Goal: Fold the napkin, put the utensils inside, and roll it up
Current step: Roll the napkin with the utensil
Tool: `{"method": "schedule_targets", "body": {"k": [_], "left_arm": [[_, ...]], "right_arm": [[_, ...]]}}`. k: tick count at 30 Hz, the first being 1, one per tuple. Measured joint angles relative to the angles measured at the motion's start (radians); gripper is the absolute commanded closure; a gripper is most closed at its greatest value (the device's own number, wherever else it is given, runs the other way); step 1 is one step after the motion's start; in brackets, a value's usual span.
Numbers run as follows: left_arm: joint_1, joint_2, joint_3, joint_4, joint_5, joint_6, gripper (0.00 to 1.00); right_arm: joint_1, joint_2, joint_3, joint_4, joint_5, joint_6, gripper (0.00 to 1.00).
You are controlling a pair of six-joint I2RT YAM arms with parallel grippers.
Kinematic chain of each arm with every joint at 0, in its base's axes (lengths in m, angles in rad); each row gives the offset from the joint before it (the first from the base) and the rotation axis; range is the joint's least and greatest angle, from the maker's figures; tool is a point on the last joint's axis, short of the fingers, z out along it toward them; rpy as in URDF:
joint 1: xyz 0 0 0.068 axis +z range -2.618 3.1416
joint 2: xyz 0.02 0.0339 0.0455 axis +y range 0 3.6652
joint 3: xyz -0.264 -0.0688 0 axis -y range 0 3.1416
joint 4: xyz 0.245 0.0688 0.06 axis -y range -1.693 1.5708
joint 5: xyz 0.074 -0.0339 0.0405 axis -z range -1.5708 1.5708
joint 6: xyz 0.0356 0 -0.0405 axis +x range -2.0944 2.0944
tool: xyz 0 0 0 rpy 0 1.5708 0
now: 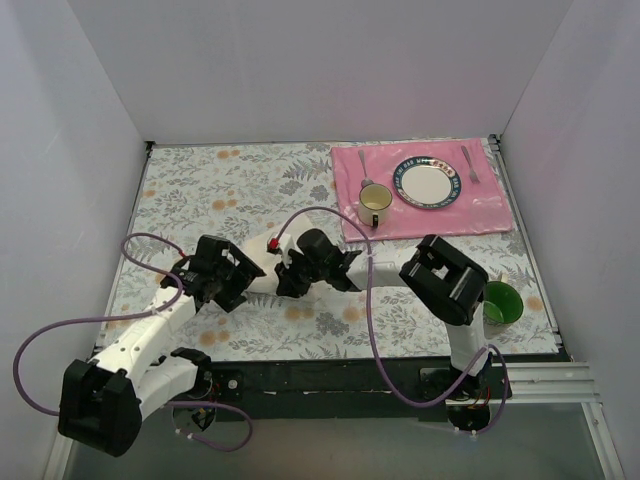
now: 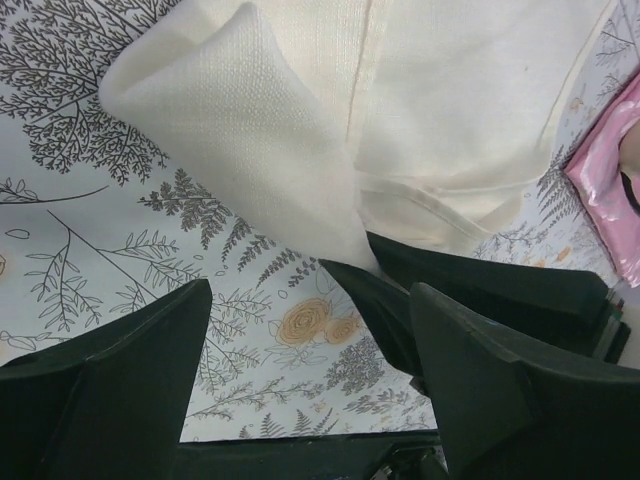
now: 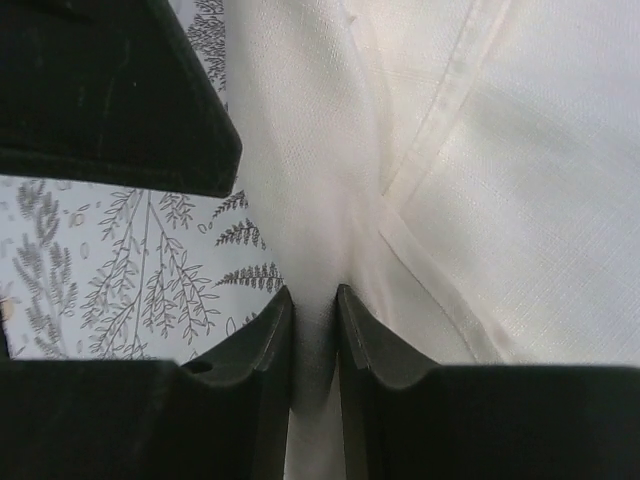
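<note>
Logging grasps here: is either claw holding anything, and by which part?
The right claw pinches the napkin by a raised fold of cloth beside a hem. The left claw is open and holds nothing.

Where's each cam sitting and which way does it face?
Top external: above and behind the bases, looking down on the table; left arm and right arm show.
Left wrist: looks down past the open left gripper at the napkin.
Right wrist: looks down along the right gripper, shut on the napkin.
Both wrist views share the napkin.
</note>
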Motion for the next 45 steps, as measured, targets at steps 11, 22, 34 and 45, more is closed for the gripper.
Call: {"method": "schedule_targets", "body": {"k": [11,22,34,45], "left_arm": [[0.000,0.243,-0.004,0.019,0.048,-0.089,0.24],[-0.011,0.247,-0.031,0.022,0.040,-0.125,0.77],[-0.005,0.233,-0.054,0.124,0.055,-0.113,1.00],[-0.008,0.254,-0.028,0.086,0.063,-0.109,1.00]], "right_arm": [[-0.158,0.106,-0.001,0.090,-0.503,0.208,0.97],[-0.172,0.126,0.032,0.018,-0.564,0.236,0.89],[-0.092,0.042,0.144,-0.351,-0.374,0.032,0.44],[0.140,-0.071,0.203,-0.616,0.240,-0.032,0.23]]}}
